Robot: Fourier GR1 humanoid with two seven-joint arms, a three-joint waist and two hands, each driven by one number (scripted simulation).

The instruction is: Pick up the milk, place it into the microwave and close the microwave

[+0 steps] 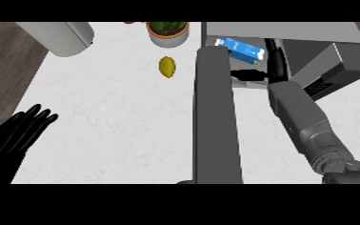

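1. Blue-and-white milk carton (243, 50) lies tipped inside the grey microwave (281, 30); long axis runs 10 to 4 o'clock.
2. Carton sits at 10 o'clock from the black right hand (275, 59), just beside it.
3. Right hand's finger state: cannot tell.
4. Black left hand (25, 128) rests at 9 o'clock, fingers spread, holding nothing.

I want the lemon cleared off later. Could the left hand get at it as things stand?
Probably yes. The left hand rests open at the counter's left edge, and only bare counter lies between it and the lemon; the potted plant stands beyond it.
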